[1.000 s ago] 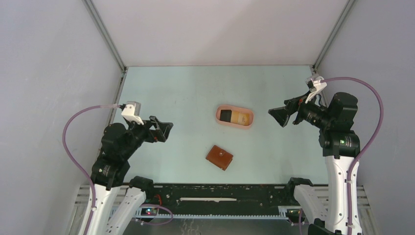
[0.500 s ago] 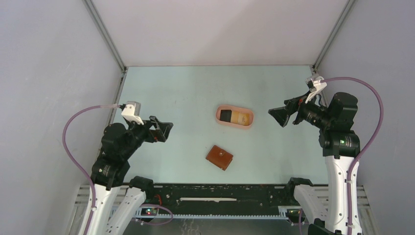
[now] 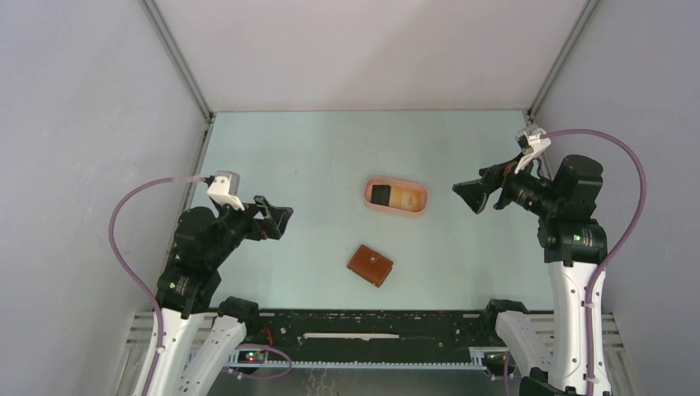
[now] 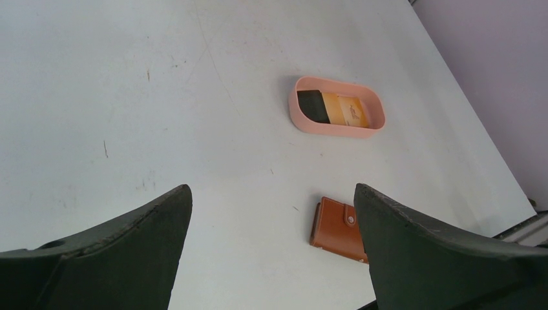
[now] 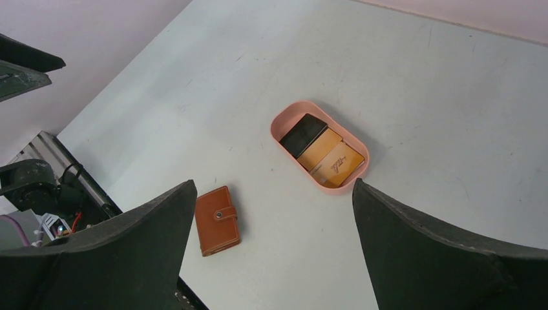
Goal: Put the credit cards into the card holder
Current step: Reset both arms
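Desk [image 3: 314, 157]: pale green, carries all items.
Left claw [image 3: 281, 221]: raised over the desk's left side, jaws spread wide, nothing between them.
Right claw [image 3: 469, 198]: raised over the right side, likewise spread and empty. I read both as pointing toward mid-desk.
Pink oval tray [image 4: 336, 132]: mid-desk.
Card holder [image 3: 370, 265]: reddish-brown, folded shut, snap tab up. It lies apart from the tray, on the side nearer the arm bases.
Credit cards [image 5: 321, 152]: inside the tray, one black at its left end in the top view, tan-yellow ones touching it.

Left gripper [image 3: 281, 223] and right gripper [image 3: 468, 199] aloft, well apart, turned inward, jaws spread wide, empty.
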Controlling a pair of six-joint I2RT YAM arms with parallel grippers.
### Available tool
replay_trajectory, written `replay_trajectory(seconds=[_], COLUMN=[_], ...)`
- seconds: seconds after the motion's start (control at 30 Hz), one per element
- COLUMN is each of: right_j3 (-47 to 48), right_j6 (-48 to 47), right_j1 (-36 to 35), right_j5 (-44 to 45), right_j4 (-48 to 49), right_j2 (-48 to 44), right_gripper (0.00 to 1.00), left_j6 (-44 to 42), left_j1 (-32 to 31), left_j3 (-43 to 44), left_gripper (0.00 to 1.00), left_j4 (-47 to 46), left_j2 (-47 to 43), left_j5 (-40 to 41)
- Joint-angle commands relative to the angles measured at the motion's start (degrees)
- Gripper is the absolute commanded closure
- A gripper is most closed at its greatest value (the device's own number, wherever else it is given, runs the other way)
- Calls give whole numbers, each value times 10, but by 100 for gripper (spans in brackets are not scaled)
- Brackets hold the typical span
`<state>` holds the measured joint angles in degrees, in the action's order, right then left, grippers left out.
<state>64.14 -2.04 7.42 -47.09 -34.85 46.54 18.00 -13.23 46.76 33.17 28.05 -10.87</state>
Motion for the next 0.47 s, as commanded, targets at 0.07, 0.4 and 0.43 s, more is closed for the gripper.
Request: replay_trajectory(seconds=[0.07, 0.4, 0.43], right_j3=[10, 7, 7], right_j6=[4, 0, 0], right_j1=[2, 2, 2], right_j5=[-1, 4, 5], right_j4=[21, 23, 22], right_j2=[4, 2, 2], right_gripper=[0, 0, 0], left_j6=[-7, -6, -6], left_j1=[5, 5, 5], left_j3=[-17, -18, -18], left_gripper=[0, 0, 0], left_j4=[-18, -20, -20], left_j2=[7, 9, 9], left_j5=[-1, -5, -5])
